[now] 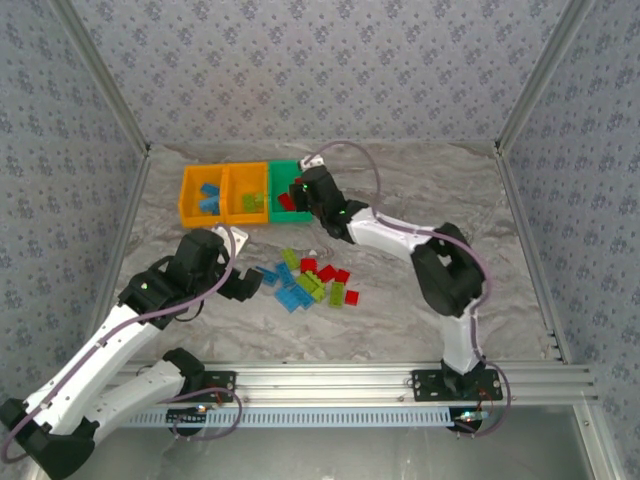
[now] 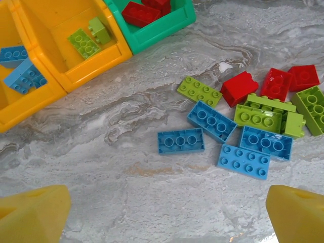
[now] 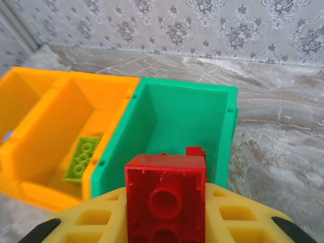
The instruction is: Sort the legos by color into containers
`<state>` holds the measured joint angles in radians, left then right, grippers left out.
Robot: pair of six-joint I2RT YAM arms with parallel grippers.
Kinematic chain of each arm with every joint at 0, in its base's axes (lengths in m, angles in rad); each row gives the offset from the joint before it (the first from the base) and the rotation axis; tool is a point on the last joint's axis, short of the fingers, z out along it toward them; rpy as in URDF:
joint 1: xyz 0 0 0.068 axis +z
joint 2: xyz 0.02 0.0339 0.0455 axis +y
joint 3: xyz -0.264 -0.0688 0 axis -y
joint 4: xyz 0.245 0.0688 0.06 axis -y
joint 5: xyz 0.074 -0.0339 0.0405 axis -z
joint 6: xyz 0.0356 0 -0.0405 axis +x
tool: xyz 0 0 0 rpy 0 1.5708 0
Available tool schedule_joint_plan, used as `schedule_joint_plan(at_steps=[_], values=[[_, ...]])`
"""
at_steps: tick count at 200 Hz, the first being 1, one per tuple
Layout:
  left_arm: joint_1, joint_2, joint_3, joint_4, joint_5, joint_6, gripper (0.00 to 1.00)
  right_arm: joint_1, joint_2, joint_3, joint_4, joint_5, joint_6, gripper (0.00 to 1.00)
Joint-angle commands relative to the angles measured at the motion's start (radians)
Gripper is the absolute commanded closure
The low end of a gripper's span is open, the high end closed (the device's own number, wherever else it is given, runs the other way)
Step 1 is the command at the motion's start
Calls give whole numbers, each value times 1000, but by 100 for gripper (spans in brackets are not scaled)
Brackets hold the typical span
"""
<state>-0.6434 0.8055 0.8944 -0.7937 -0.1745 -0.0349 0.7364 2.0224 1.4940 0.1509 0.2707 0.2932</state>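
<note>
My right gripper [image 1: 303, 190] hovers over the green bin [image 3: 152, 126], shut on a red brick [image 3: 165, 174] held underside-up between its yellow fingers [image 3: 101, 217]. More red pieces [image 2: 142, 12] lie in that bin. The middle orange bin [image 2: 109, 58] holds lime bricks [image 2: 83, 43]. The left orange bin [image 1: 187, 200] holds blue bricks [image 2: 20, 76]. A loose pile of blue [image 2: 180, 140], lime [image 2: 263, 114] and red [image 2: 239, 87] legos lies on the table. My left gripper [image 2: 164, 217] is open just short of the pile, nothing between its pads [image 2: 30, 215].
The three joined bins stand at the back left of the marble tabletop [image 1: 430, 190]. Patterned walls close in the back and both sides. An aluminium rail [image 1: 350, 378] runs along the near edge by the arm bases.
</note>
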Motion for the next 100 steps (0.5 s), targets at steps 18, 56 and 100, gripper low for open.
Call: schedule_joint_plan(at_steps=[18,56,100], values=[[2,-12,-5,-14,-18,-4,1,-15,161,219,-47,93,-110,67],[6,1,0,-23,-34,-8,1,-25,203,323,-175,72,-108,46],[24,7,-2,-3,-61,-65,1,-23,50,213,-189,21,-109,44]])
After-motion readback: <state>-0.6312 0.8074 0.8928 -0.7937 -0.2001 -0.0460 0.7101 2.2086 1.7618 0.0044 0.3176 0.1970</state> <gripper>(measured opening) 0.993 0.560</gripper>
